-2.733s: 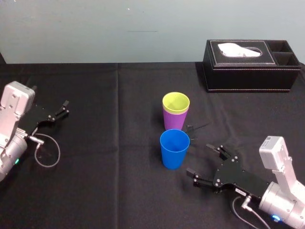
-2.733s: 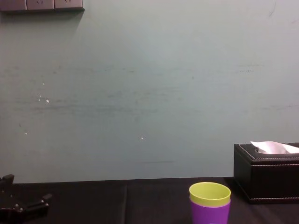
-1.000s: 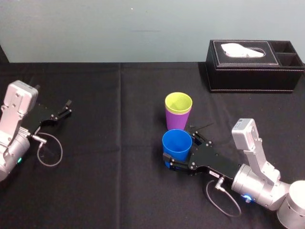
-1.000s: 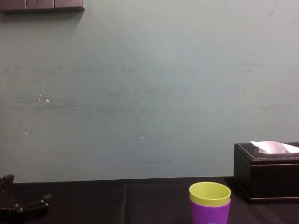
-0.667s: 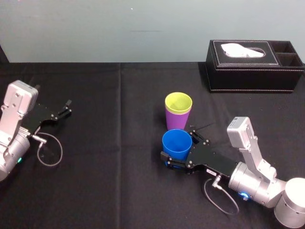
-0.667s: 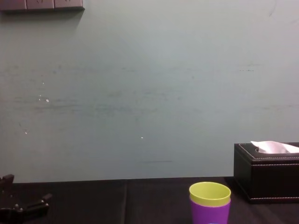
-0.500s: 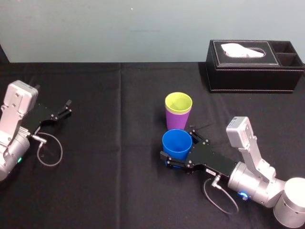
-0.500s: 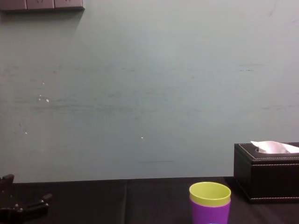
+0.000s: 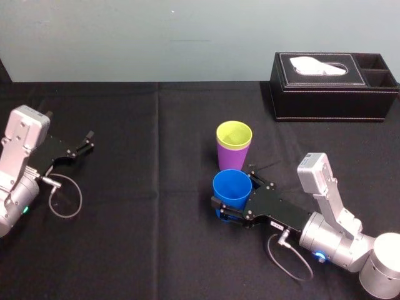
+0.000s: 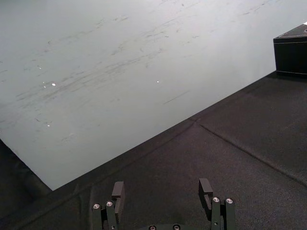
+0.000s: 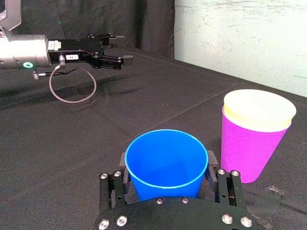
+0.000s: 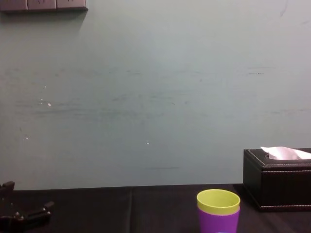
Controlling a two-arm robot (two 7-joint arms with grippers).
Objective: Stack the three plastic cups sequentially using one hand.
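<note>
"Blue cup (image 9: 232, 187), where's it?"

"On the cloth (image 9: 156, 250), just in front of the purple cup (image 9: 230, 159) w/ the yellow-green cup (image 9: 234, 134) nested inside. My right gripper (image 9: 232, 199) is closing on it from 2 sides; left gripper (image 9: 89, 140) parked far left, fingers spread. Risk IMO: smooth taper slips out, or a low lift clips those 2 & tips them."

Finding the lone cup (image 9: 231, 190) standing between the right gripper's (image 9: 234, 199) fingers, just before the nested pair of cups (image 9: 232, 150), the tissue box (image 9: 334, 87) sitting behind-right, the left gripper (image 9: 91, 140) resting far left.
</note>
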